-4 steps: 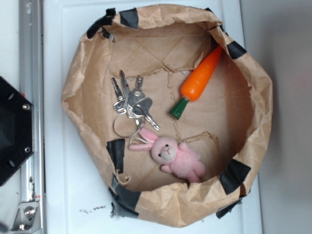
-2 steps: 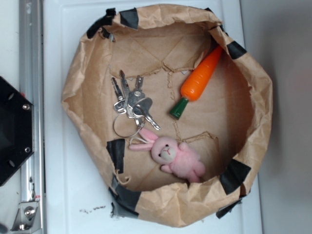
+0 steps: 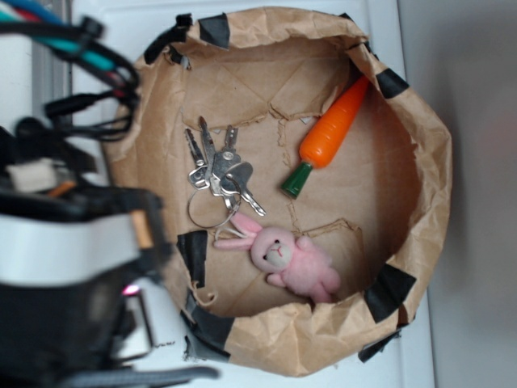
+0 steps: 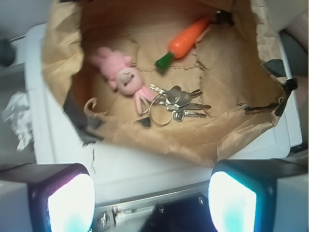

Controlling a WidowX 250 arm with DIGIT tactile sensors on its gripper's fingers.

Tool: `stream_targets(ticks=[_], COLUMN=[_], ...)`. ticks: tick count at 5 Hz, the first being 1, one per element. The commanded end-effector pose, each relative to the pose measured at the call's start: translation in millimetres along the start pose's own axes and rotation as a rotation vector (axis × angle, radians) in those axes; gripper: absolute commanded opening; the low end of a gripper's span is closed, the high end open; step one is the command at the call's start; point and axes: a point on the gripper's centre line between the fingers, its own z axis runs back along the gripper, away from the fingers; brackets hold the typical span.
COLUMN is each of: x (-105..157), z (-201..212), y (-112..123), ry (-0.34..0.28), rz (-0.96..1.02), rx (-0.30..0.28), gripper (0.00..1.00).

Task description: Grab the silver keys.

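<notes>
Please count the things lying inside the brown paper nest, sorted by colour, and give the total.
Silver: 1, the silver keys, one bunch
Orange: 1, the toy carrot
Pink: 1, the plush bunny
Total: 3

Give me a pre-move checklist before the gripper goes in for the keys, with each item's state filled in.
1. Keys in view in both cameras: ok.
2. Nothing lies on top of the keys: ok.
3. Gripper open, fingers spread wide: ok.
4. Gripper over the keys: not ok; it is outside the paper wall.
5. Bunny clear of the keys: not ok; its ear is at the key ring.
6. Carrot clear of the keys: ok.
</notes>
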Motion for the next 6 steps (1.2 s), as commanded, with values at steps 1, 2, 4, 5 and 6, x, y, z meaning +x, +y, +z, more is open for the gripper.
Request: stream_targets(ticks=[1, 2, 4, 5, 6], x=[45, 63, 63, 58, 53], z=[-27, -44, -89, -107, -120], y=[5, 18, 41, 43, 43], ry=[-0.135, -0.096, -0.061, -0.032, -0.001], rz=[0.128, 0.176, 0.156, 0.117, 0.063], rx=[0.009, -0.006, 0.097, 0.118, 0.106], gripper=[1.0, 1.0, 1.0, 1.0, 1.0])
